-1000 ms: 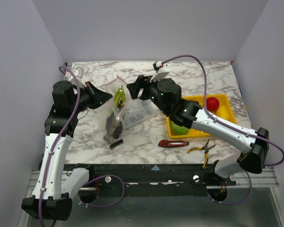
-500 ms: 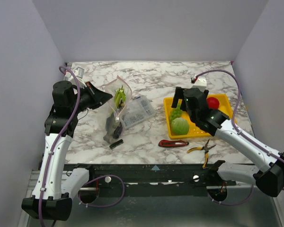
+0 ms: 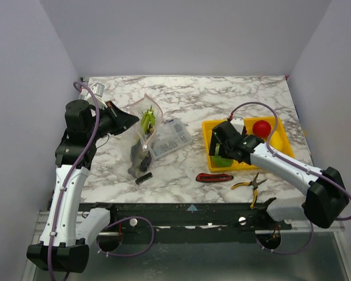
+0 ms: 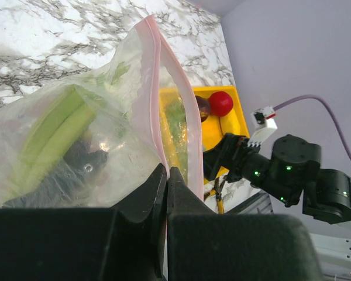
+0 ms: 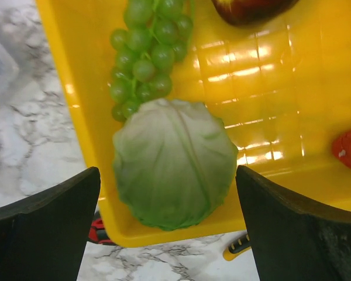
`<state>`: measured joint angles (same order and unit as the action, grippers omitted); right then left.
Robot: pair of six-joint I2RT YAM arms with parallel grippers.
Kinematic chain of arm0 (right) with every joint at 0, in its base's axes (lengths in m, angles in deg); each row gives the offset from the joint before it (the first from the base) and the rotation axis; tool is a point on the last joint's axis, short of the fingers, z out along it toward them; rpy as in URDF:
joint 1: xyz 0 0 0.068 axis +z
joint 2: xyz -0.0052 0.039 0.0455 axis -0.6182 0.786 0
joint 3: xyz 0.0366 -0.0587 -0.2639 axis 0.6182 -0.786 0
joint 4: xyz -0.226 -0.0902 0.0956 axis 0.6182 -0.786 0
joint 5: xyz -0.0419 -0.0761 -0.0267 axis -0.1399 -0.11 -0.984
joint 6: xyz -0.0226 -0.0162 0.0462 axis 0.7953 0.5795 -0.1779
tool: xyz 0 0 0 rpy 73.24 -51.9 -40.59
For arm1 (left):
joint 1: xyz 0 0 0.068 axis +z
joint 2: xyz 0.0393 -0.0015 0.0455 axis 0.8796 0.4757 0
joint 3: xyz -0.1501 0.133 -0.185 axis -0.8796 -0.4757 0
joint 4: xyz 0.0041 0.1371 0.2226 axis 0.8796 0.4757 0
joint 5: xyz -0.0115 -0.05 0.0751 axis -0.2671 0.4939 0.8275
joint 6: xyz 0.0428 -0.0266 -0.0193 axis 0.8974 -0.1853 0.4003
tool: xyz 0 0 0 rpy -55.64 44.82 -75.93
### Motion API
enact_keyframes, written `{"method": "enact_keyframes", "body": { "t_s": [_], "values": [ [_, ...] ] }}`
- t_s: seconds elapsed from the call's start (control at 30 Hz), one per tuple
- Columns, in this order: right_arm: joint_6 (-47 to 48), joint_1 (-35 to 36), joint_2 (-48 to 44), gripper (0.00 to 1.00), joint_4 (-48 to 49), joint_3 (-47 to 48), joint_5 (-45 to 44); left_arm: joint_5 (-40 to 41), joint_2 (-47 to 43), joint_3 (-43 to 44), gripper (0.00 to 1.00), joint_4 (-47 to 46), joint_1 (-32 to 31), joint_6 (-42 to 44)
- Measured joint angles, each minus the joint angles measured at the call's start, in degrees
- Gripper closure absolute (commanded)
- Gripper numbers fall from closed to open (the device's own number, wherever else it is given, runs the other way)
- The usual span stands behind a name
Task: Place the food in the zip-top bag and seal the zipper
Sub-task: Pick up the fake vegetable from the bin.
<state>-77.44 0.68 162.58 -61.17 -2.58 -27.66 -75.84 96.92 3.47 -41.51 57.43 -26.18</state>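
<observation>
From above, the left gripper [image 3: 133, 120] is raised at the left of the table and meets the mouth edge of the zip-top bag [image 3: 145, 132], which hangs from it down to the marble with pale celery [image 3: 147, 119] inside. A clear compartment box [image 3: 173, 137] lies just beside the bag. The right gripper [image 3: 220, 151] is low over the near-left corner of the yellow tray [image 3: 282, 149], and its own body hides most of the food there, leaving only some green, the tomato [image 3: 261, 128] at the far side and a yellow piece at the right. A red-handled knife [image 3: 213, 177] and pliers [image 3: 250, 184] lie in front of the tray. Only the left wrist camera shows the grip: the jaws are pinched tight on the pink zipper [image 4: 157, 93] at the bag's mouth, with the celery [image 4: 52, 129] blurred behind the film. Past the bag's edge, the tray [image 4: 237, 120], the tomato [image 4: 221, 103] and a dark eggplant [image 4: 202, 107] show far off. Only the right wrist camera shows the tray's contents closely. The fingers [image 5: 47, 213] are spread wide to either side of the cabbage [image 5: 174, 170], holding nothing, and whether the right-hand finger touches it is unclear. The grapes [image 5: 146, 52] lie touching the cabbage's far edge. A dark fruit at the top edge and a red piece at the right edge are cut off.
</observation>
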Motion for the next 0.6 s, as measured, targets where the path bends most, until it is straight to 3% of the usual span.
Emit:
{"method": "enact_keyframes", "body": {
  "t_s": [0.23,0.5,0.6],
  "values": [
    [-4.02,0.02,4.55,0.07,0.48,-3.87,-1.2,0.0,0.07,0.0,1.0,-0.07,0.0,0.07],
    [-3.76,0.0,2.47,0.64,5.62,-6.95,-2.51,0.0,0.24,0.0,1.0,-0.11,0.0,0.09],
    [-3.72,0.0,0.96,0.73,5.49,-7.1,-2.86,-0.02,0.24,0.0,1.0,-0.11,0.0,0.09]
  ]
}}
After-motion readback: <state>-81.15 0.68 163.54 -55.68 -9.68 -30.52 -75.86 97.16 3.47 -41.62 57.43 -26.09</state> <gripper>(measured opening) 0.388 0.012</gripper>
